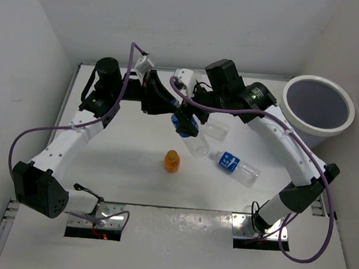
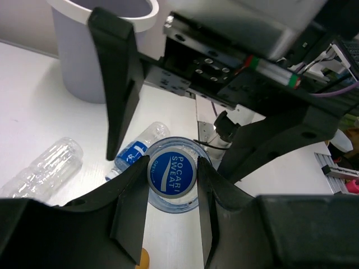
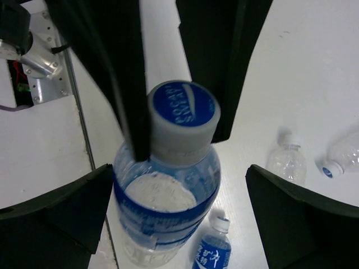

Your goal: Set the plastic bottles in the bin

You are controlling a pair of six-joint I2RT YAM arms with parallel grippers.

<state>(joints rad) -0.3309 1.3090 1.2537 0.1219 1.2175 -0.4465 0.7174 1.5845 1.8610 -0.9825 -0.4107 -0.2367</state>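
Observation:
My left gripper is shut on the blue-topped cap of a clear blue-labelled plastic bottle and holds it above the table's middle. My right gripper is open, its fingers standing wide on either side of that bottle's body without touching it. An orange bottle stands in front. A blue-labelled bottle lies to its right and also shows in the right wrist view. A clear bottle lies behind them. The bin stands at the far right.
White walls close the table at the back and sides. Both arms crowd the far middle, purple cables looping off them. Two small clear bottles lie on the table beyond the held one. The arm bases sit on metal plates at the near edge.

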